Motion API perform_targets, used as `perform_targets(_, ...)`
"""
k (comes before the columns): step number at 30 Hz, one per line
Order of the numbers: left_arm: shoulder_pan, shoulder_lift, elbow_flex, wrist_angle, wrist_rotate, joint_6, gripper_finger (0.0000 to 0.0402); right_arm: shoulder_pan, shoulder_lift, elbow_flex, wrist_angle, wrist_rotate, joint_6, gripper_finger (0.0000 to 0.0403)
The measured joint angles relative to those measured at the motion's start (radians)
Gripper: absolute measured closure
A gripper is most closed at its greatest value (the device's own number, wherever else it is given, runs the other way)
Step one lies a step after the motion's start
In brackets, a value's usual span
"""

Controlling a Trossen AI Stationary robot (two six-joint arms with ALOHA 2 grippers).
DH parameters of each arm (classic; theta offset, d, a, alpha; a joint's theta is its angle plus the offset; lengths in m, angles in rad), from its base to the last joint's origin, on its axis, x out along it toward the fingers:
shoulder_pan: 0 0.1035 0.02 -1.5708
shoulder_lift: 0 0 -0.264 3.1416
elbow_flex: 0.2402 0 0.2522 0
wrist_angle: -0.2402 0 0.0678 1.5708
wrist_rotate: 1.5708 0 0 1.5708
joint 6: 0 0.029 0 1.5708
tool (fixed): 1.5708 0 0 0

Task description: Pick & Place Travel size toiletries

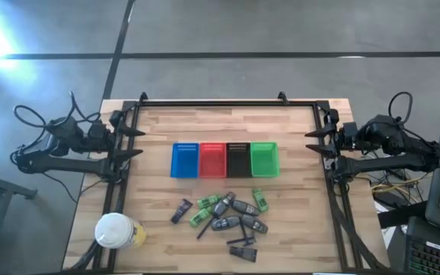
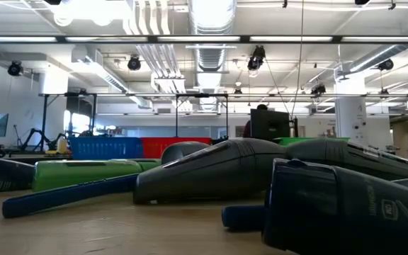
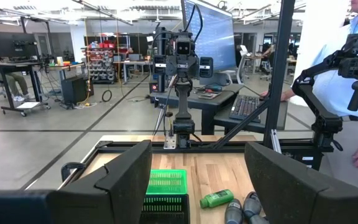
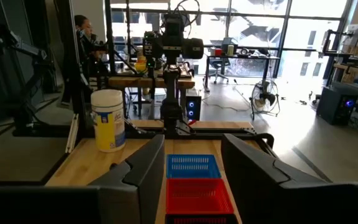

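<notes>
From my station nothing looks started yet: I judge we are at the very first step, choosing an item and reaching for it. Going left to right across the high view, my left gripper (image 1: 132, 143) is parked at the left edge of the table (image 1: 296, 229), well apart from everything, its fingers spread open with nothing between them; its wrist view confirms the wide gap. Near the front left corner stands the white-lidded round container (image 1: 116, 230), not my concern. In the middle of the table sits a row of four baskets touching side by side: the blue basket (image 1: 184, 160), the red basket (image 1: 211, 160), the black basket (image 1: 237, 160) and the green basket (image 1: 264, 160), and I see nothing in any of them. Just in front of that row lies the heap of travel size toiletries (image 1: 228, 218), dark grey tubes, bright green packets and thin razors, several touching or overlapping. My right gripper (image 1: 318, 142) rests at the right edge, likewise open and empty. The next move, as I read it, calls for bringing one arm over the heap and picking a piece at its fringe, such as the lone dark tube (image 1: 180, 211) on the left side, since the crowded centre risks nudging neighbours.
</notes>
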Motion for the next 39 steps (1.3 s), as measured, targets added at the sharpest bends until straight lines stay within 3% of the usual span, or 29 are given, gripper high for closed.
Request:
perform_targets(25,0.000,0.000,0.000,0.000,0.000,0.000,0.0138,0.000,0.000,0.000,0.000,0.000,0.000,0.0199)
perform_targets(39,0.000,0.000,0.000,0.000,0.000,0.000,0.0138,0.000,0.000,0.000,0.000,0.000,0.000,0.0230)
